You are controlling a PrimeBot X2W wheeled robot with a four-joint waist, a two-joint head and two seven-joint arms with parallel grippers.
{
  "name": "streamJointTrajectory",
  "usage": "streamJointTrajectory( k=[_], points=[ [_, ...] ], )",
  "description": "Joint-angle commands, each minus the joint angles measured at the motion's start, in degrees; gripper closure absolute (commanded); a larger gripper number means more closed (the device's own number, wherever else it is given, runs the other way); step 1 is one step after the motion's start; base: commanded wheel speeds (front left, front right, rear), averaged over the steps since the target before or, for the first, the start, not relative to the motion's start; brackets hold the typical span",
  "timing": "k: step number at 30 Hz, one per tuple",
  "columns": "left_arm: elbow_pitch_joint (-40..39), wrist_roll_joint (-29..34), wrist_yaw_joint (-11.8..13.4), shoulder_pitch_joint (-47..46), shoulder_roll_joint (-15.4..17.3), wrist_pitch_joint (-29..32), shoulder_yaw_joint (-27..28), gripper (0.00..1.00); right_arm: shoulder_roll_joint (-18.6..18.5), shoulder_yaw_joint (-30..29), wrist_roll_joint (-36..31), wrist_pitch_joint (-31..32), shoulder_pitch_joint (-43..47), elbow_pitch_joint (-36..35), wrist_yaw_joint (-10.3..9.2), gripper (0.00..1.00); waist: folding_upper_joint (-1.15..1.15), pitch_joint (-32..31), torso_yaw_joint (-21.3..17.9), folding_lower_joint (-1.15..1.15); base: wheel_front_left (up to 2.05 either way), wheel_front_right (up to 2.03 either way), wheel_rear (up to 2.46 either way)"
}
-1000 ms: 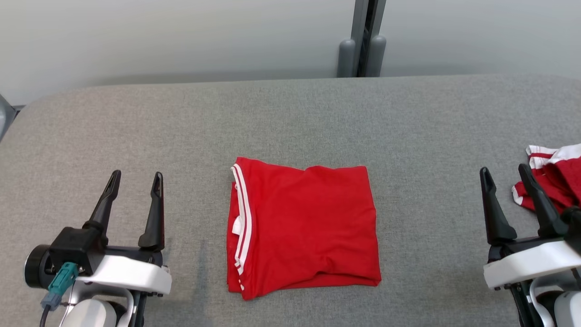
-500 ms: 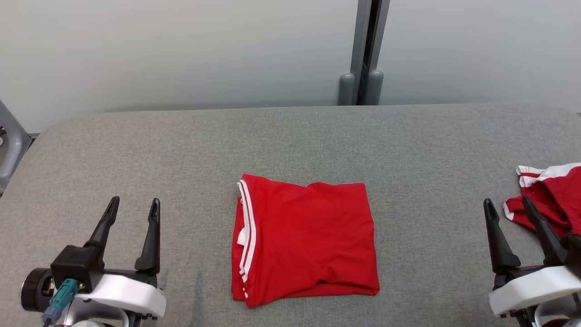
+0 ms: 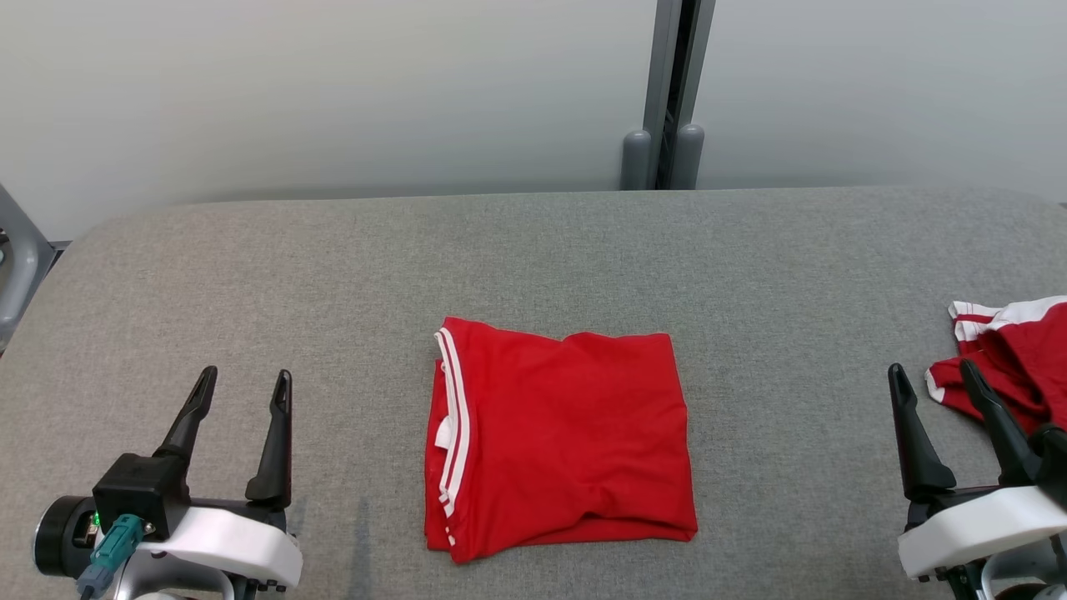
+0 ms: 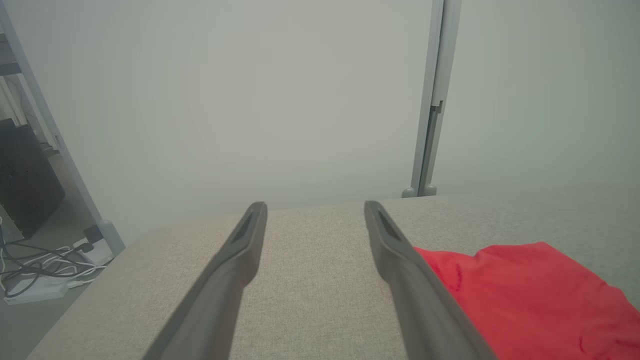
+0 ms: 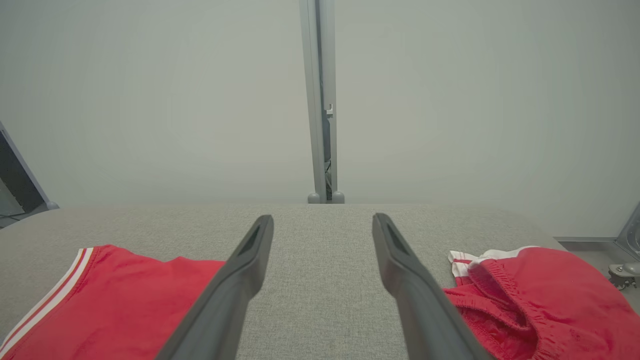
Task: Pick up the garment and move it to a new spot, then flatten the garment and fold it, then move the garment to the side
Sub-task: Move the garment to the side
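A red garment (image 3: pixel 558 442) with white stripes along its left edge lies folded into a rough square at the middle of the grey table (image 3: pixel 533 250). The left wrist view has the garment (image 4: pixel 525 295) at its lower right; the right wrist view has the garment (image 5: pixel 100 300) at its lower left. My left gripper (image 3: pixel 244 385) stands open at the lower left, well apart from the cloth, nothing between its fingers. At the lower right my right gripper (image 3: pixel 932 377) is open too and holds nothing.
A second red garment (image 3: pixel 1013 358) with white trim lies crumpled at the table's right edge, just beyond my right gripper; the right wrist view shows this second garment (image 5: pixel 540 295) too. A grey post (image 3: pixel 667 92) stands behind the table against the pale wall. Cables (image 4: pixel 40 275) lie on the floor at left.
The head camera has tilted up, so the whole picture shifted down and more wall shows. The garment keeps its place on the table, and both open grippers have shifted slightly above it.
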Motion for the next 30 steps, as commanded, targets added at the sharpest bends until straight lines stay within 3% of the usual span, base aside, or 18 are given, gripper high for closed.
streamJointTrajectory(
  k=[1, 18, 30],
  points=[
    [-0.16, -0.04, 0.42, -0.39, 0.35, 0.00, 0.05, 0.00, 0.05, -0.17, -0.05, 0.25, 0.12, -0.38, 0.01, 0.00, 0.00, -0.08, 0.00, 0.00, 0.00, 0.00, 0.00],
    [-0.64, 0.23, 0.44, -1.33, 1.03, 0.66, -0.73, 0.00, -0.39, 0.69, 0.68, 0.89, -0.62, 0.95, 0.01, 0.00, 0.00, -0.23, 1.05, 0.00, 0.00, 0.00, 0.00],
    [-0.95, -0.40, -0.62, -4.21, -0.05, -0.63, -1.73, 0.00, -3.64, 12.68, 3.41, 4.59, -8.40, 14.47, 0.01, 0.00, 0.00, 4.55, 7.00, 0.00, 0.00, 0.00, 0.00]
  ],
)
